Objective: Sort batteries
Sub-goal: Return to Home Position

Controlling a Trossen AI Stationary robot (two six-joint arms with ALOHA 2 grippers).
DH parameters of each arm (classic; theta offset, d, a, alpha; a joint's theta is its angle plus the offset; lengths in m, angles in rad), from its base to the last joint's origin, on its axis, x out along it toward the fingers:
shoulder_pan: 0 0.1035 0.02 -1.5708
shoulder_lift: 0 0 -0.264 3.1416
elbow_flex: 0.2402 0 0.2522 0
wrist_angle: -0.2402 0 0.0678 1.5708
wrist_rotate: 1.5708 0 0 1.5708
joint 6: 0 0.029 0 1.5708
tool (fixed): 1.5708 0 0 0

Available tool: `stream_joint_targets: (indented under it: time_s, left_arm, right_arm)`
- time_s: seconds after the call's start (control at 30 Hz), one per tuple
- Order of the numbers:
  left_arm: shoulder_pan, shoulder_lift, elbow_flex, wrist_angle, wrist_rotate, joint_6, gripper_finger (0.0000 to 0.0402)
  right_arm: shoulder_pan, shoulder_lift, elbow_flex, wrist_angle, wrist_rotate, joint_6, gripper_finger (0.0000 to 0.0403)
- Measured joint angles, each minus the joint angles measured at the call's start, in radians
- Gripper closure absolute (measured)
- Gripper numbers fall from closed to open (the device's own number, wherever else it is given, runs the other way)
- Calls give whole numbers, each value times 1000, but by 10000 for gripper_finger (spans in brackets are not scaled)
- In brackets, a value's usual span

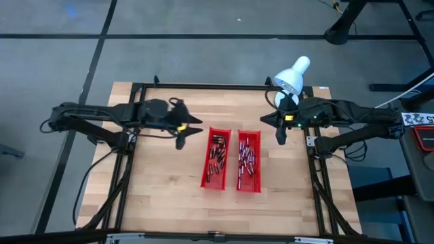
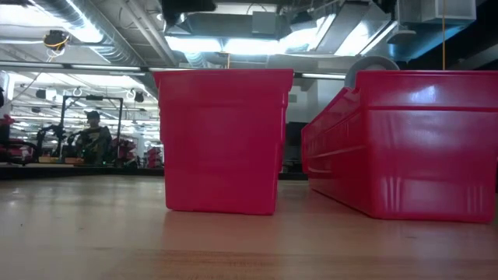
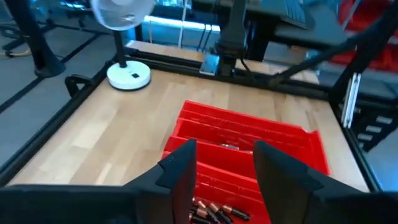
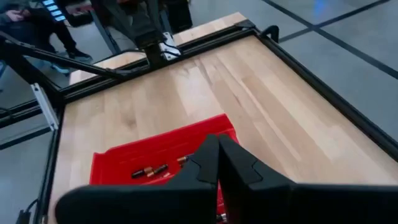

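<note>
A left red plastic bin and a right red plastic bin stand side by side in the middle of the pale wooden bench. The important relation is that both bins lie between the two grippers. The left bin holds the dark batteries, and the right bin holds the silvery batteries. These small metal cylinders lie mostly along the length of the bins, which runs from the far edge of the bench toward the near edge. I see no loose cell on the bare wood, so I judge that the sorting is done and the arms need only to retreat.

The left gripper hovers just beside the far left corner of the left bin. Its fingers are partly open and hold nothing. The right gripper is near the far right corner of the right bin, and its fingers are pressed together with nothing between them. Each gripper is about equally near to its own bin.

To retreat, each arm should move outward, away from the smooth and glossy bin walls. A white desk lamp stands at the far edge close to the right arm, and a careless lift could touch it.
</note>
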Motion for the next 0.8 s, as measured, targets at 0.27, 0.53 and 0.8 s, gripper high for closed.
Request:
stream_joint_targets:
  time_s: [0.27,0.53,0.8]
  left_arm:
    - [46,-244,-143,54,0,0,290]
    - [84,-414,-214,46,0,28,325]
    - [89,-528,-293,42,7,1,358]
  right_arm:
    - [0,0,0,-61,70,-11,397]
    - [0,0,0,21,44,6,397]
    - [0,-13,0,49,-43,-21,397]
